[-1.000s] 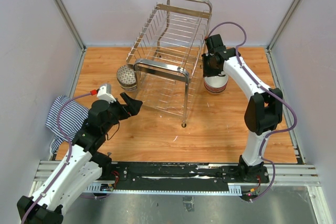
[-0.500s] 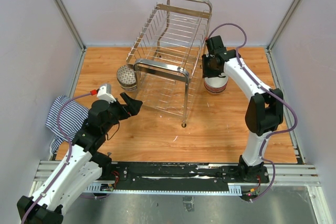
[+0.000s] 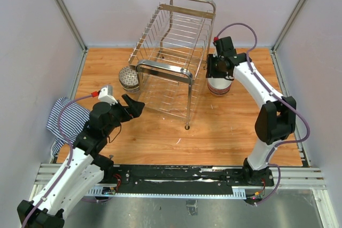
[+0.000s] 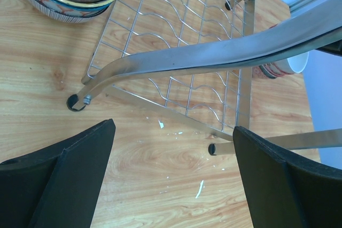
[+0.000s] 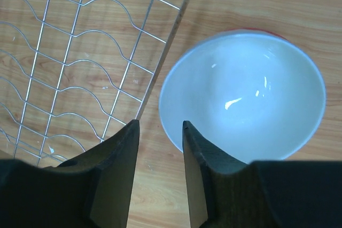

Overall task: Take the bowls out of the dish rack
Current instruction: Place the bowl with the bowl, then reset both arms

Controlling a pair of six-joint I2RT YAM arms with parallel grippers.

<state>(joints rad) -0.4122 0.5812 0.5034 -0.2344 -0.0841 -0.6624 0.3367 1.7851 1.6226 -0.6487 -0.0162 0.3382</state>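
Wood table [image 3: 230, 132], white walls. Your left gripper [image 3: 134, 105] sat wide open and empty, aimed at the near end of the dish rack [image 3: 173, 36]. Patterned bowls [image 3: 129, 78] were stacked on the table just beside the rack's left side. I saw none inside the rack. Red-and-white bowls [image 3: 219, 86] stood just right of it, straight below your right gripper [image 3: 218, 71], the nearer arm. Its jaws were narrow with nothing between them. Versus half a second earlier, the right wrist had shifted right, away from the rack. The left arm was unchanged.
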